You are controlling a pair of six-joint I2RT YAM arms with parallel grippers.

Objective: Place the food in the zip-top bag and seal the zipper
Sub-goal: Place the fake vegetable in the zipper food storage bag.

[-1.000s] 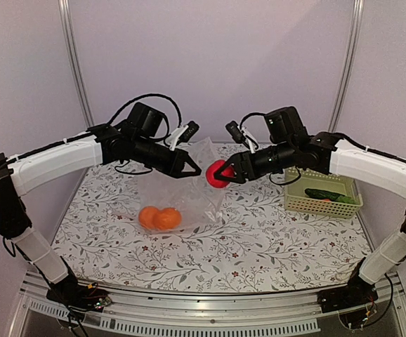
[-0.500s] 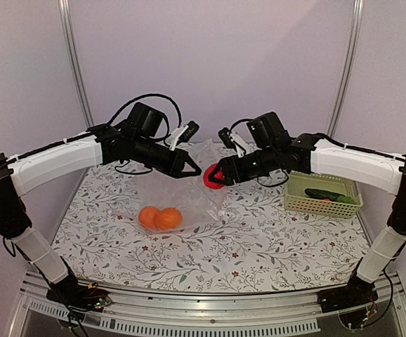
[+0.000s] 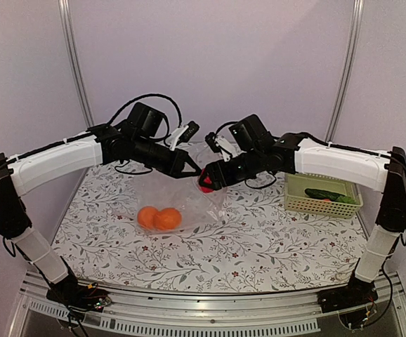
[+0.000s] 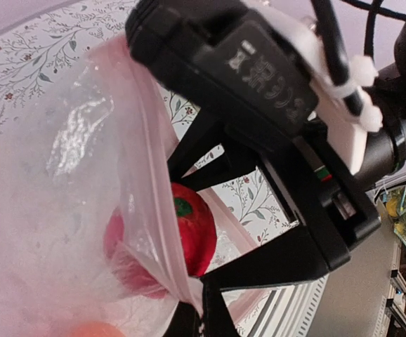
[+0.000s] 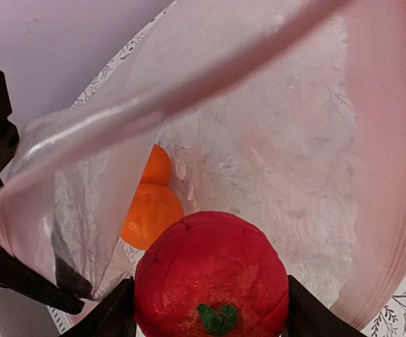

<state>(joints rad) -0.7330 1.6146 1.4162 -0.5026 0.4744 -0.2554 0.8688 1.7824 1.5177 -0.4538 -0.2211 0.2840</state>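
Cucumber (image 3: 329,195) in basket (image 3: 314,206) seen from top view only

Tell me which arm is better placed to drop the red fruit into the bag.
Right. The right gripper holds the red fruit at the open mouth of the zip-top bag, whose rim the left gripper pinches up.

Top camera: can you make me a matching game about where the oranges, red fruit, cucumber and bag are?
1. oranges
2. red fruit
3. cucumber
4. bag

A. in the basket
B. held by the right gripper
C. inside the bag
D. pinched by the left gripper

Pairs: 1-C, 2-B, 3-A, 4-D
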